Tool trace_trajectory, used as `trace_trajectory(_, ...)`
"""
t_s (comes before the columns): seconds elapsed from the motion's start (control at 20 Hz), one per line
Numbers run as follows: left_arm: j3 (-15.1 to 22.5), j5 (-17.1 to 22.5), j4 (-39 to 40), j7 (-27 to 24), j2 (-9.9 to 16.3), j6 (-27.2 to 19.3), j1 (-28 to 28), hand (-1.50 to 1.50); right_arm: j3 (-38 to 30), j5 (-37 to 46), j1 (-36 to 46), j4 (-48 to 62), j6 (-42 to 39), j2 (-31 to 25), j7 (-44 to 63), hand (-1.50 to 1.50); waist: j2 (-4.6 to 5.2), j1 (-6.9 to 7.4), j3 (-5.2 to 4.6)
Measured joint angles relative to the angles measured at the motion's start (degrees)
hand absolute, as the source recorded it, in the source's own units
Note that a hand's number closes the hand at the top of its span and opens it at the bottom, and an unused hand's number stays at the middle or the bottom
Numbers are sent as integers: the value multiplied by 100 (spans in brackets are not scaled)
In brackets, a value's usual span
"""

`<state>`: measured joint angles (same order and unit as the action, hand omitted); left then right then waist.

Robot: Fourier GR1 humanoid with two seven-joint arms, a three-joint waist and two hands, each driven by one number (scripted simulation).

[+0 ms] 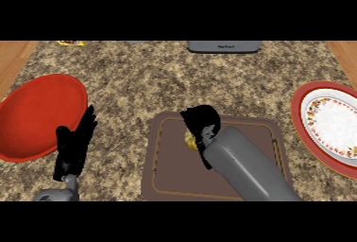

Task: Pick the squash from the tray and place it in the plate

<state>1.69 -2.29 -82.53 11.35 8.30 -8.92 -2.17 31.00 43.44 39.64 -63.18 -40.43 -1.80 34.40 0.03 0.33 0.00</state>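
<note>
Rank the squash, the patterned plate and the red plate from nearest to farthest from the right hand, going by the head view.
From the right hand:
1. Squash, under the hand on the brown tray.
2. Patterned plate, at the right edge.
3. Red plate, far left, beyond the left hand.

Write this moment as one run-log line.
right hand: curled on squash, over tray | left hand: open, resting | white plate: right, bare | red plate: left

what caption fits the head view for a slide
Right robot hand curled over the yellow squash on the brown tray, white floral plate at right, left robot hand resting open.
</note>
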Motion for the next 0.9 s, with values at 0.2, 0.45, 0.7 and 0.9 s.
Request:
trace_trajectory(0.2,33,-102,-121,85,-56,-33,42,0,62,342,-78,46,56,-47,-392,150,-6,-1,0)
trace_trajectory(0.45,-20,-134,-102,130,-110,-34,-37,0,93,730,-140,34,257,-202,-1002,150,-4,-3,0)
trace_trajectory(0.7,-26,-178,-62,17,-152,-17,33,0,17,1110,-99,-97,576,-211,-1118,150,-8,-17,1)
trace_trajectory(0.9,-92,-162,-167,94,-125,-59,123,0,-490,976,-714,-688,1477,-808,-1546,150,-31,-160,9)
